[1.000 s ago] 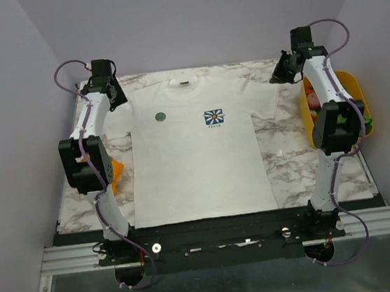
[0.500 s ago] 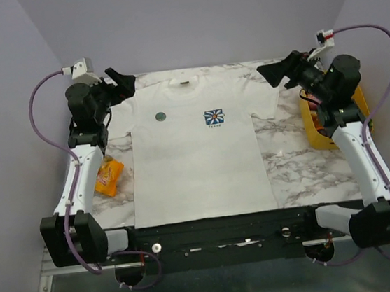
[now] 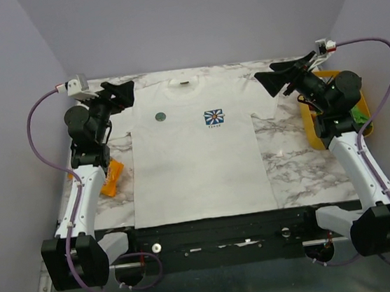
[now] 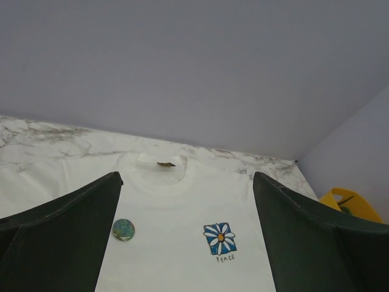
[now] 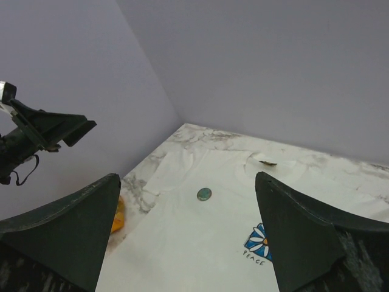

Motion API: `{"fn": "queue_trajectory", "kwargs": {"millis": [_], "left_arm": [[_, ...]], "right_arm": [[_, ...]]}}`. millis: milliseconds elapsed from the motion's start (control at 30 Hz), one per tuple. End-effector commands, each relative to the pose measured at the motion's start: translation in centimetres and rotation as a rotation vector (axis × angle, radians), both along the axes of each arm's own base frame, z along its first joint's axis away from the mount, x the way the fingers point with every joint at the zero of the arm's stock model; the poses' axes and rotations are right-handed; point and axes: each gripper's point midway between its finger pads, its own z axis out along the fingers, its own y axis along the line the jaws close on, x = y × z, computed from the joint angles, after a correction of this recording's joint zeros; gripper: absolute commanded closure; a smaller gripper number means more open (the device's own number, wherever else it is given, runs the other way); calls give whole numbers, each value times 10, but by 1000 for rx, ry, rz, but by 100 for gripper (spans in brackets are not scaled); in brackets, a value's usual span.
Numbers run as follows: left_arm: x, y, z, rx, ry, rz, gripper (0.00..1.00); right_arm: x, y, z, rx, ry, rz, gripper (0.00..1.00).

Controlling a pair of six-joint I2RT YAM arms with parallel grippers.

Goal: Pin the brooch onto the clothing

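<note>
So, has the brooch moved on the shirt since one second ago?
No. The brooch lies at the same spot on the shirt, left of the flower print and below the collar.

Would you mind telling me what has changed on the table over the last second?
Both arms raised their elbows toward the near edge; the left gripper and right gripper opened and lifted away from the sleeves of the white short-sleeved T-shirt. The shirt stays flat, the small round dark green brooch unmoved on it.
</note>
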Motion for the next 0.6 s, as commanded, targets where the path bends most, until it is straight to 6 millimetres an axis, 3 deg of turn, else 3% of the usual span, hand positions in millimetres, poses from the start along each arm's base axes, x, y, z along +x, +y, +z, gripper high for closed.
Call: {"fn": "queue_trajectory", "kwargs": {"millis": [0,567], "left_arm": [[1,0,13,-14,-50,-5,1],[2,-3,17,-18,-60,-21,1]], "right_arm": [[-6,6,15,2,-48,56,0],[5,11,3,-1,-9,88,0]]}}
